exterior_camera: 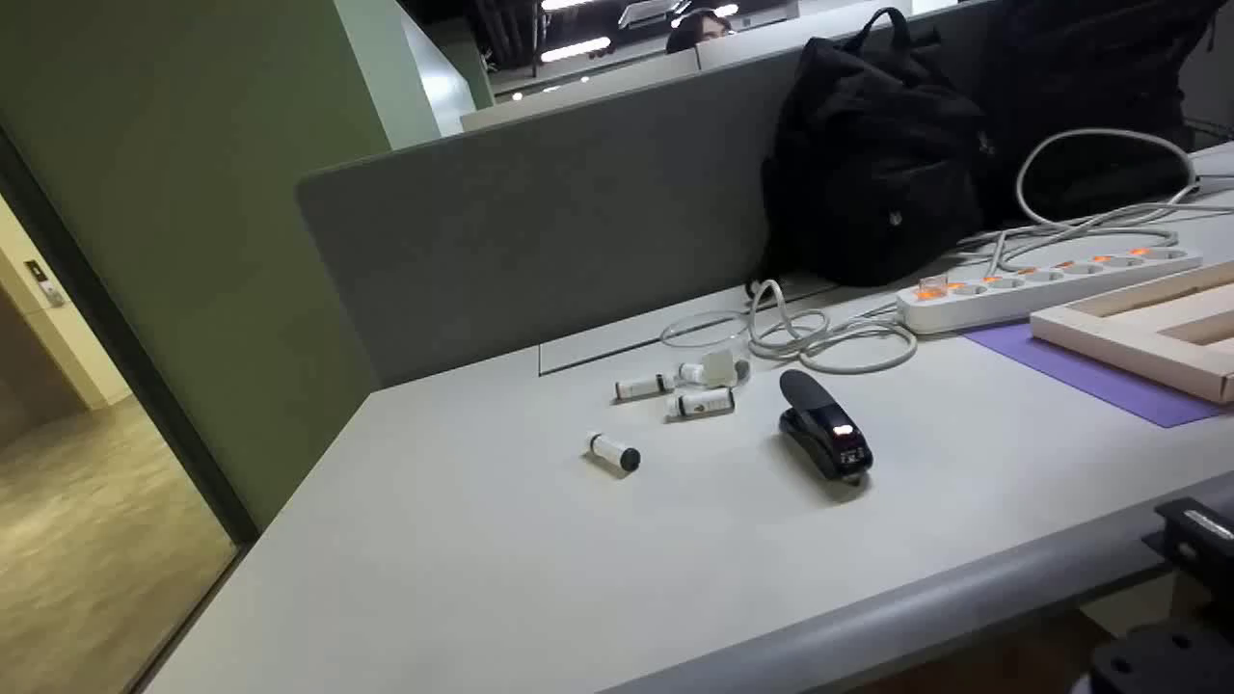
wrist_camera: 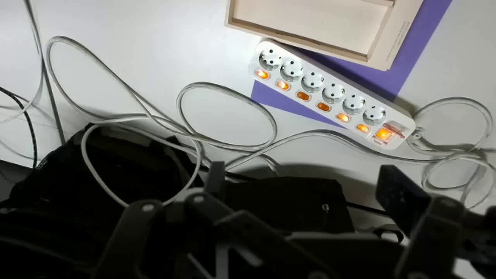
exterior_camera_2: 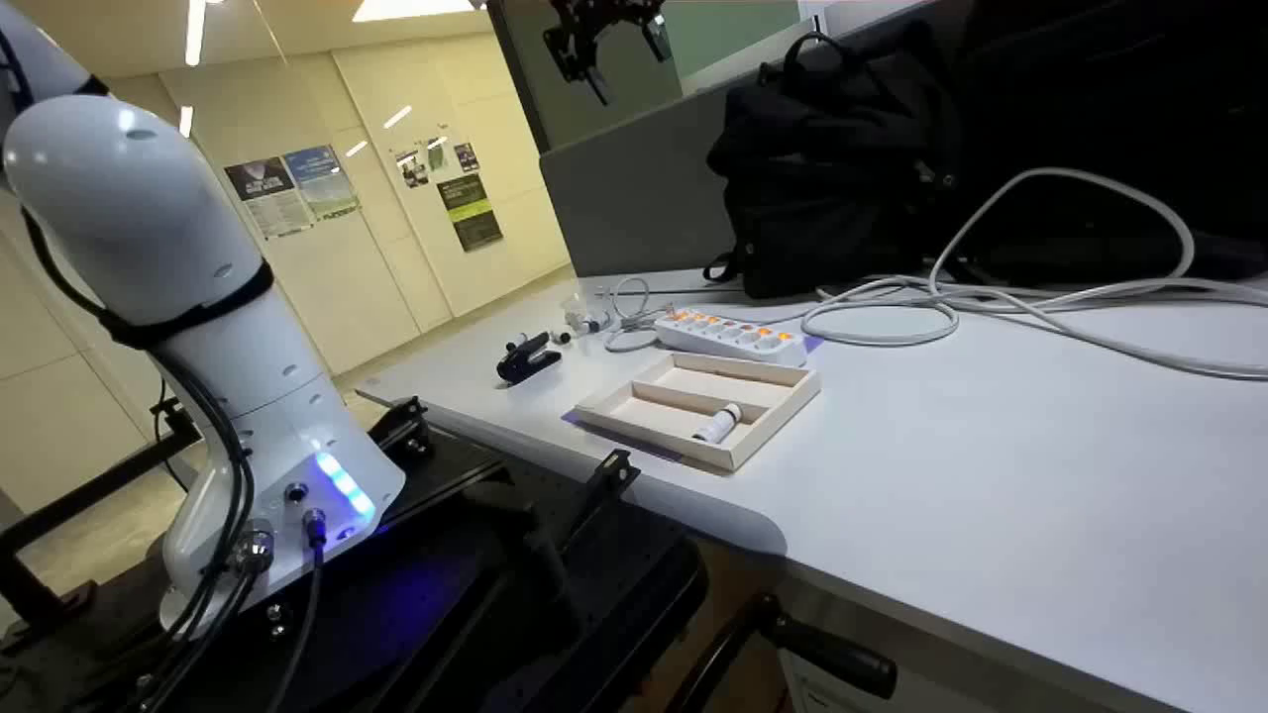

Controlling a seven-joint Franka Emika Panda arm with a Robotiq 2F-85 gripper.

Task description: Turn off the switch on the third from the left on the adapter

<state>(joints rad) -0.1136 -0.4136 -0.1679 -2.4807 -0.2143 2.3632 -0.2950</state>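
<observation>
The adapter, a long white power strip (exterior_camera: 1012, 310), lies on the desk in both exterior views (exterior_camera_2: 718, 346) and in the wrist view (wrist_camera: 350, 87). In the wrist view it slants down to the right, sockets up. The third switch from the left there (wrist_camera: 303, 96) is dim orange, as is the switch to its right (wrist_camera: 323, 106). The other small switches and the square end switch (wrist_camera: 383, 134) glow brightly. My gripper (exterior_camera_2: 630, 67) is high above the desk, fingers apart and empty. In the wrist view the gripper (wrist_camera: 307, 184) is below the strip, touching nothing.
A wooden tray (exterior_camera_2: 649, 433) on a purple sheet (exterior_camera: 1080, 366) stands beside the strip. White cables (wrist_camera: 226, 87) loop around it. Black backpacks (exterior_camera: 868, 173) stand behind it against a grey partition (exterior_camera: 540, 231). A black stapler-like object (exterior_camera: 824, 429) and small white cylinders (exterior_camera: 612, 451) lie nearby.
</observation>
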